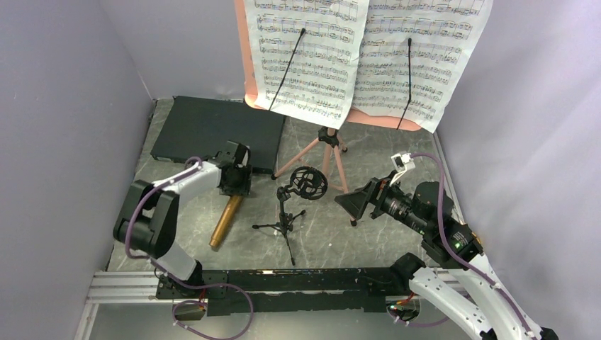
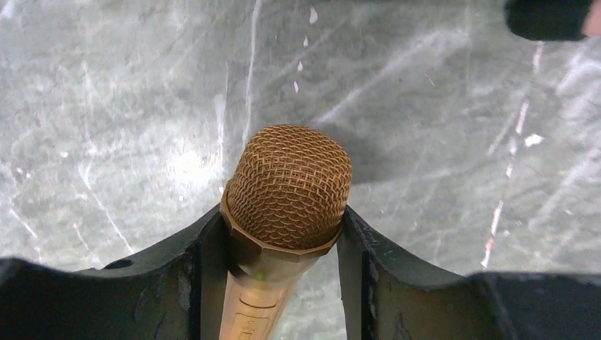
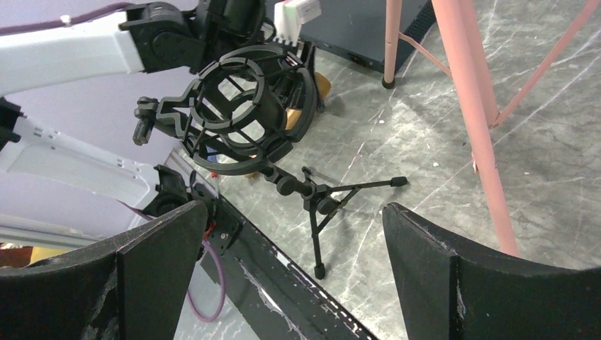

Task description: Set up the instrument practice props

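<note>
At the far left you have the flat black box [image 1: 212, 131] lying on the table [image 1: 319, 244] by the wall. Just in front of it, your left gripper [image 2: 283, 212] is down over the head end of the gold microphone [image 1: 225, 221], which lies flat on the table with its handle pointing toward the near edge. In the left wrist view, its fingers [image 2: 205, 262] are closed against both sides of the collar just below the mesh head. To the right, the small black mic stand [image 1: 287, 212] stands on its three legs, with its ring mount [image 1: 309, 183] tilted. Behind that is the pink music stand [image 1: 322, 152], with the two sheet-music pages [image 1: 305, 49] side by side on its desk. On the far right, your right gripper [image 3: 294, 212] hangs with its jaws wide apart, holding nothing and pointing at the mic stand.
</note>
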You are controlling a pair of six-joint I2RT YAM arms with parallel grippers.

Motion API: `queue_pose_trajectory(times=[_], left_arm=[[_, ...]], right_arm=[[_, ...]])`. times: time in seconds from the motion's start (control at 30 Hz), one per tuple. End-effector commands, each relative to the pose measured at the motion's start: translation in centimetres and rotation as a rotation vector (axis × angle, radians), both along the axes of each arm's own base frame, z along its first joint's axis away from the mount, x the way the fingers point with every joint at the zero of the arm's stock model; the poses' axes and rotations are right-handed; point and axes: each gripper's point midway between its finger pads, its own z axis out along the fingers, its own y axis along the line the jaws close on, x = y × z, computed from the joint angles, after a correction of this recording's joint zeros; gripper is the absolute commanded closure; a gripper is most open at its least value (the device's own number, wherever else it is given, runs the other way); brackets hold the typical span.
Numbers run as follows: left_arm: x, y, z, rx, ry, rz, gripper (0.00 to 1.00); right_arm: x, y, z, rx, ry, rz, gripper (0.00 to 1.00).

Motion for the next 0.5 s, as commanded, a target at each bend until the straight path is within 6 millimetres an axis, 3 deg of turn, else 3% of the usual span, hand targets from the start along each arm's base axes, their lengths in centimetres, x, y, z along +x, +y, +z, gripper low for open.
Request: queue_pose_trajectory(times=[0.0, 0.2, 0.47], left_arm=[[0.5, -1.3, 4.1, -0.12, -0.135, 0.018, 0.95], [-0.4, -1.6, 11.0, -0.235, -0.332, -0.013, 0.97], [-4.2, -2.8, 23.6, -0.487, -0.725, -0.161, 0.97]], right_arm=[[-0.1, 0.0, 2.0, 0.033, -0.049, -0.001, 0.0], [-0.2, 1.1, 2.1, 0.05, -0.034, 0.051, 0.0], [-0.7, 3.0, 2.4, 0.141, -0.009, 0.139, 0.01]])
